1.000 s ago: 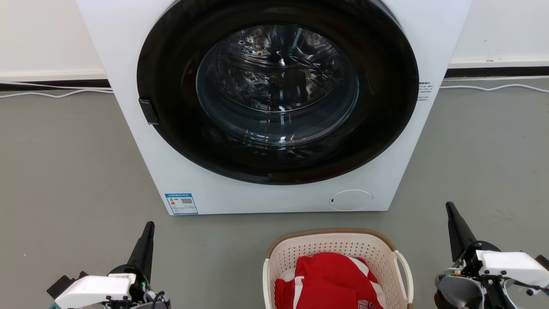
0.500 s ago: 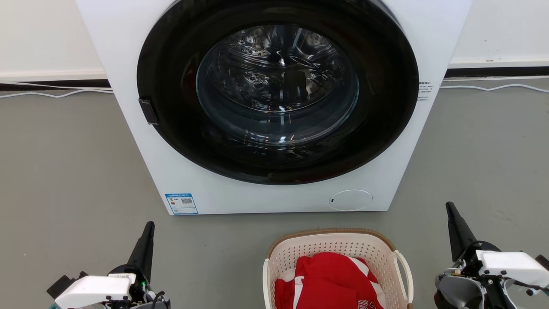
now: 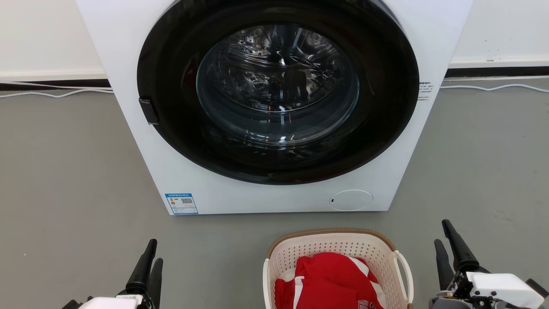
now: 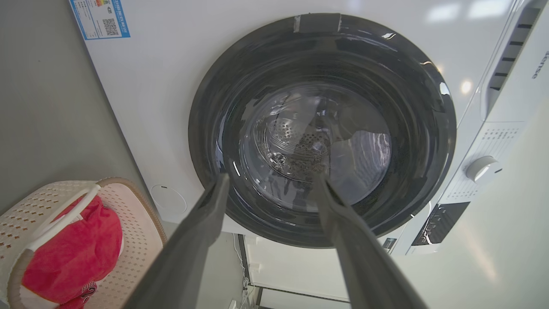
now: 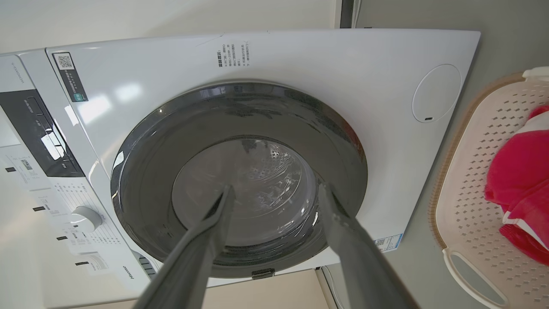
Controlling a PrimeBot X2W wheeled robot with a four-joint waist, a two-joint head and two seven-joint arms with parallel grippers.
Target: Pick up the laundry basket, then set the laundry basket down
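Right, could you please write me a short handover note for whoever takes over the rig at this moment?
Left gripper: open, empty, low at the left, well clear of the basket.
Right gripper: open, empty, just to the right of the basket's right handle, not touching it.
Laundry basket: on the floor in front of the washing machine, with a red garment inside.
Done: nothing yet; the basket has not been lifted.
Left: grasp the basket, lift it, then set it down.
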